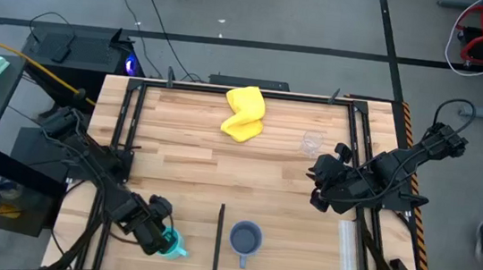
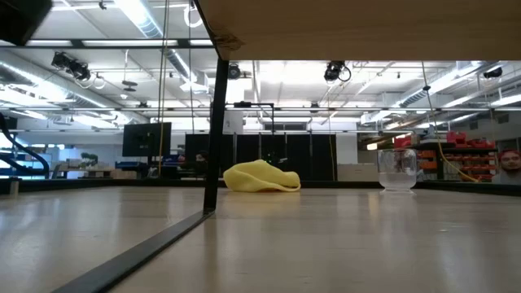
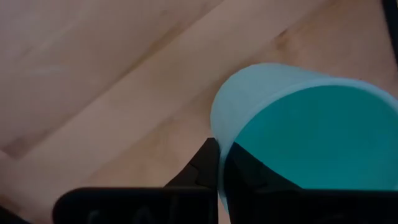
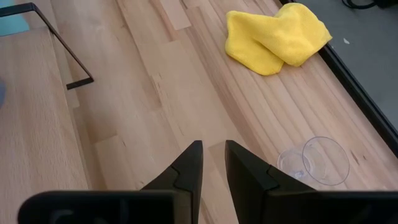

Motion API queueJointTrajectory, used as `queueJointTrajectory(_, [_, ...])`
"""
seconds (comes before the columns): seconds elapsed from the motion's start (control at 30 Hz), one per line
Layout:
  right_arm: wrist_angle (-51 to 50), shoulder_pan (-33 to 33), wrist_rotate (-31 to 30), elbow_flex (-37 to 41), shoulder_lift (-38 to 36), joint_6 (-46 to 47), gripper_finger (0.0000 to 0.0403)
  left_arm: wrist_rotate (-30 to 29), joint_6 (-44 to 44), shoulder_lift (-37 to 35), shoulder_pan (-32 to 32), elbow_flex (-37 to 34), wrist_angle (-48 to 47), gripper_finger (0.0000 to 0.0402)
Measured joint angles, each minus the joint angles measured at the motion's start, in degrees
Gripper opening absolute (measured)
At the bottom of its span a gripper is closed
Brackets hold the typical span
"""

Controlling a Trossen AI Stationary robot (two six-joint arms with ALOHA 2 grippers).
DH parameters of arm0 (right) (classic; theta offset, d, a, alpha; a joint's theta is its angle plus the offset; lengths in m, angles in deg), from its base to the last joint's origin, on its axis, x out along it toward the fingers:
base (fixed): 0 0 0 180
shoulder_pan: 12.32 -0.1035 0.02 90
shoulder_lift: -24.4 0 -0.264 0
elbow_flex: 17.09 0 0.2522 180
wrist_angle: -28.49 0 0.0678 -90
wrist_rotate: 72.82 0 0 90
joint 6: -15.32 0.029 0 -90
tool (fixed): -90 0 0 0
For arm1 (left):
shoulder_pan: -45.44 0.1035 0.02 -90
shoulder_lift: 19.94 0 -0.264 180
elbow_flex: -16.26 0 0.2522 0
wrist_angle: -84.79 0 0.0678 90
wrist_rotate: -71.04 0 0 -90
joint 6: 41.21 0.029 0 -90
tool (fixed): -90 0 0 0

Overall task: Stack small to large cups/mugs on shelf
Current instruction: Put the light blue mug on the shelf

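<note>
My left gripper (image 1: 164,237) sits near the table's near-left corner, shut on the bright turquoise mug (image 1: 175,248), whose open mouth shows at the right of the left wrist view (image 3: 311,130). The grey-blue mug (image 1: 245,240) stands upright on its base near the near edge, handle toward that edge. The clear cup (image 1: 312,142) stands on the table toward the far right and also shows in the right wrist view (image 4: 318,160) and the low view (image 2: 398,169). My right gripper (image 1: 317,185) hovers right of centre, open by a narrow gap (image 4: 213,155), holding nothing. My left gripper pinches the turquoise mug's wall at the rim (image 3: 219,149), one finger inside (image 3: 249,177) and one finger outside (image 3: 202,167). The mug is tilted, with its mouth turned toward the wrist camera. Whether it rests on the table I cannot tell.
A crumpled yellow cloth (image 1: 245,114) lies near the far edge at the middle. A thin black bar (image 1: 218,233) lies on the table left of the grey-blue mug, and a black post (image 2: 215,130) rises in the low view. Black rails (image 1: 126,123) run along both sides.
</note>
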Motion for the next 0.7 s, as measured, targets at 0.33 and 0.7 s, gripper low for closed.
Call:
queueJointTrajectory(0.33, [0.0, 0.0, 0.0, 0.0, 0.0, -0.39, 0.0076, 4.1, 10.09, -2.11, 7.75, 0.0, -7.27, 0.0013])
queueJointTrajectory(0.7, [0.0, 0.53, 0.01, 0.0, -0.02, -3.08, 0.0076, 2.77, 21.97, -13.4, 23.71, 0.02, -20.21, 0.0014])
